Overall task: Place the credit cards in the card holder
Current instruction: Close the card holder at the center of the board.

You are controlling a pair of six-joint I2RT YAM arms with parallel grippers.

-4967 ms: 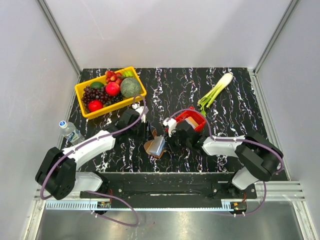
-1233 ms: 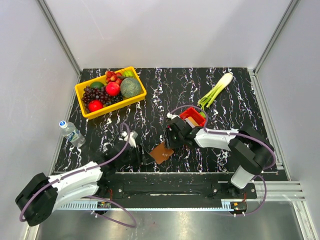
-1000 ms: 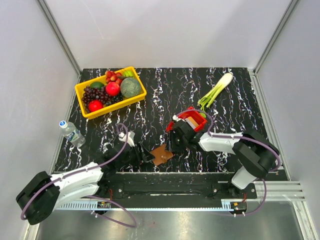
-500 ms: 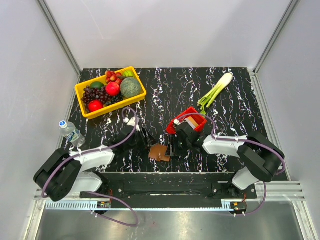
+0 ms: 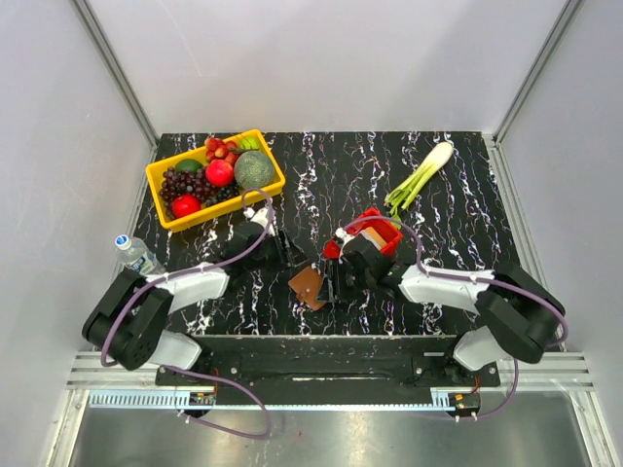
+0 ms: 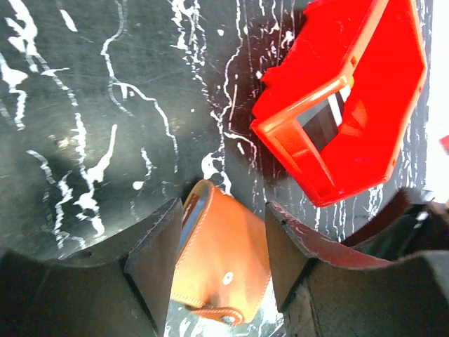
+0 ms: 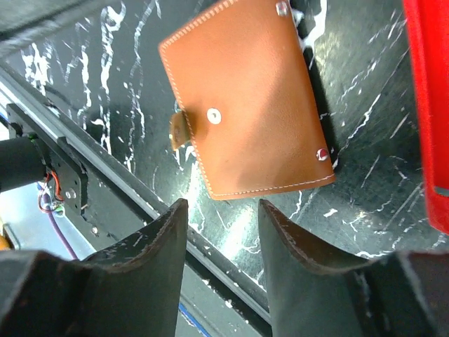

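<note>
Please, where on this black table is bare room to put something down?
Free: the back middle, between the yellow fruit basket and the green onion stalk. Crowded: the front centre, around the brown leather wallet and red plastic bin.

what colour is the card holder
The card holder is tan-brown leather, clearest in the right wrist view.

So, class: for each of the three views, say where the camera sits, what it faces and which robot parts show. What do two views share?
Top: above and behind the bases, looking down on the table; left arm and right arm show.
Left wrist: on the left arm, facing the wallet and bin past its fingers.
Right wrist: on the right arm, facing the wallet beyond its fingers.
Shared: both wrist views show wallet and bin.
</note>
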